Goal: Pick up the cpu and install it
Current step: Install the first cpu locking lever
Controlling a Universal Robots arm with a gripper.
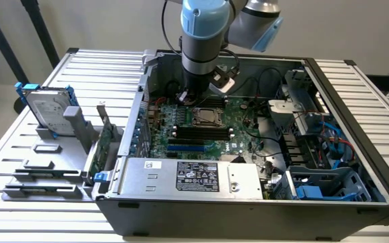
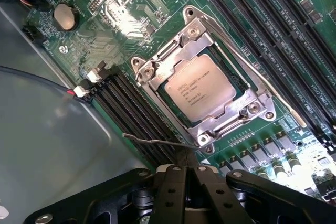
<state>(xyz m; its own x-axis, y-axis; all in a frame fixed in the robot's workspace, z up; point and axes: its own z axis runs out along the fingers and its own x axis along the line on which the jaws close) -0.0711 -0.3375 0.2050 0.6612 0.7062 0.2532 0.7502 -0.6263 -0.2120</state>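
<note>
So the top of the arm (image 1: pixel 204 30) is cut off by the frame edge in the exterior view, and its wrist blocks most of the business end, so from there you can't see where the tips meet the board. The wrist view sorts it out: the fingers (image 2: pixel 170 192) are pressed together with nothing between them, hanging just off one corner of the socket (image 2: pixel 152 69). The cpu (image 2: pixel 199 88) is lying flat inside that socket's metal frame on the motherboard (image 1: pixel 242 126), silver top up, with printing too small to read. A thin wire lever (image 2: pixel 157 141) runs from the socket right up to the fingertips; I can't tell if they're touching it, or whether the frame is clamped down. Room is tight: black memory slots (image 2: pixel 131 114) flank the socket on both sides, the case (image 1: pixel 248 217) walls box everything in, and loose cables (image 1: pixel 265 81) hang on the exterior view's right. A silver box (image 1: pixel 188 174) with a black label sits along the near edge. Outside the case a hard drive (image 1: pixel 46 109) with blue brackets stands upright on the slatted surface (image 1: pixel 356 81), well apart from the cpu.
</note>
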